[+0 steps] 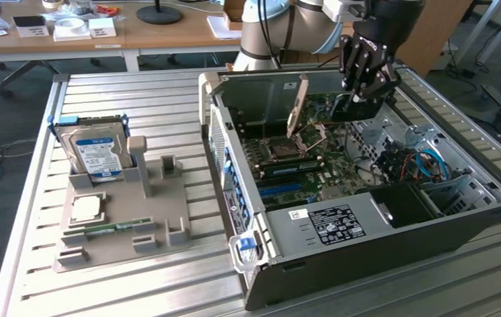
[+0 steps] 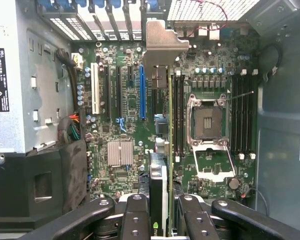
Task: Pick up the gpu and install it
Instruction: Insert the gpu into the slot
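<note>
My gripper (image 1: pixel 363 94) hangs over the open computer case (image 1: pixel 347 254) and is shut on the gpu (image 1: pixel 356 109). The card is held on edge above the motherboard (image 1: pixel 299 168), its black face toward the exterior camera. Its silver bracket (image 1: pixel 297 105) points to the case's rear wall. In the wrist view the gpu (image 2: pixel 159 185) runs edge-on out from between the fingers (image 2: pixel 135 217), and its bracket (image 2: pixel 160 42) nears the rear slot openings. It hovers just beside the long blue slot (image 2: pixel 142 92), between that slot and the CPU socket (image 2: pixel 209 120).
A grey parts holder (image 1: pixel 145 218) lies on the slatted table at the exterior view's left, carrying a hard drive (image 1: pixel 96 155), a CPU (image 1: pixel 87 208) and a RAM stick (image 1: pixel 110 228). The case holds a silver-grey power supply (image 1: pixel 409 205) and blue cables (image 1: pixel 427 162). A desk stands behind.
</note>
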You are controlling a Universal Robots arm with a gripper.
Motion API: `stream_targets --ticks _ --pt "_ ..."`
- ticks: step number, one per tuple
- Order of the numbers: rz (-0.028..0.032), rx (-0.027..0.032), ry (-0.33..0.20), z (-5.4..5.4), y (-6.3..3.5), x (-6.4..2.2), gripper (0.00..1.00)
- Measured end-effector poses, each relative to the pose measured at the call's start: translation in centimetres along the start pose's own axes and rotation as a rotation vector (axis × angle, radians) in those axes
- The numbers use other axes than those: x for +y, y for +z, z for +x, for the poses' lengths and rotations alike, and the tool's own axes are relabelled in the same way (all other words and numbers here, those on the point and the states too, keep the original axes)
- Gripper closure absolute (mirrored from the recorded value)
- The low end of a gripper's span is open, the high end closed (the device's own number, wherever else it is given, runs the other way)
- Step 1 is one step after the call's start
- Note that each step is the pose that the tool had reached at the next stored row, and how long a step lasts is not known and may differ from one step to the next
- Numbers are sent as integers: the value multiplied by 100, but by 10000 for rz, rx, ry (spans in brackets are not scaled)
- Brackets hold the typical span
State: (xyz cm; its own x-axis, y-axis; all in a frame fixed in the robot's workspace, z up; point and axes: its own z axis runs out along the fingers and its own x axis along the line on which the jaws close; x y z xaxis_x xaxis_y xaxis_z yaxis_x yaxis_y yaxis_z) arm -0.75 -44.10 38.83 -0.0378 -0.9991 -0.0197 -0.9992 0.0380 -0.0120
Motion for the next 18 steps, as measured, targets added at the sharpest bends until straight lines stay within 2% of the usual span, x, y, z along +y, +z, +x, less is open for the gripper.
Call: stream_targets --ticks 4,11,18 --pt "2 2 -3 2 3 43 73" --pt "2 0 -2 2 4 52 73" --pt "2 1 -3 5 8 126 73"
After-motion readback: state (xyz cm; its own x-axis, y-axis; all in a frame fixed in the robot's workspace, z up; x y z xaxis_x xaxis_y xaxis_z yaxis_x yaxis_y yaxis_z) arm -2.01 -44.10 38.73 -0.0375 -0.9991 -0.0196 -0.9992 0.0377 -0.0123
